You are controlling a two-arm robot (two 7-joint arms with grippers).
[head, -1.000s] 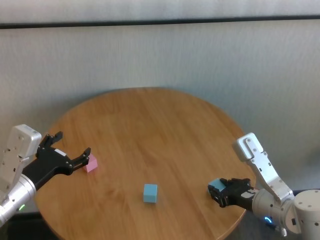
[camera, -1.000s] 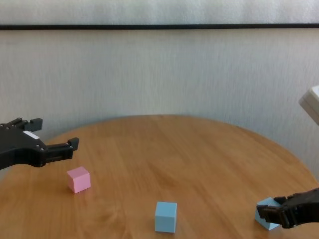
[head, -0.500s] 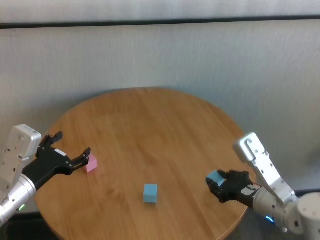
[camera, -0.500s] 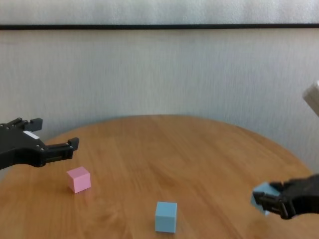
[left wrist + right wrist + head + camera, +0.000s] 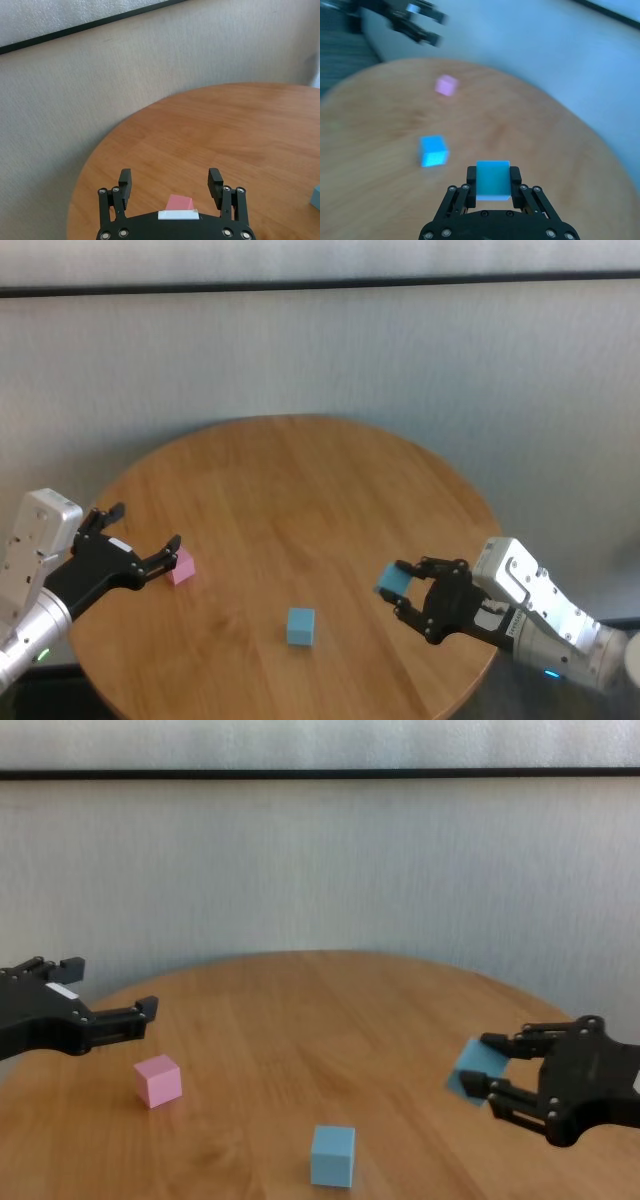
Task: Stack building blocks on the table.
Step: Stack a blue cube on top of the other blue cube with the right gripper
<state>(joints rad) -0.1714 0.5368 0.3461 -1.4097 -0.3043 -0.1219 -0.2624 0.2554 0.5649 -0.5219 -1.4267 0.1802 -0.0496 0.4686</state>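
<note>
While the right gripper [image 5: 403, 592] clenches one blue cube [image 5: 394, 581] between its fingers, lifted above the tabletop [image 5: 300, 490] on the right, the second blue cube [image 5: 300, 626] sits near the middle of the table. The left gripper [image 5: 140, 545] hovers, fingers spread, just beside the pink cube [image 5: 182, 567].

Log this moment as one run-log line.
right gripper: shut on blue block, lifted | left gripper: open, above pink block | second blue block: on table
</note>
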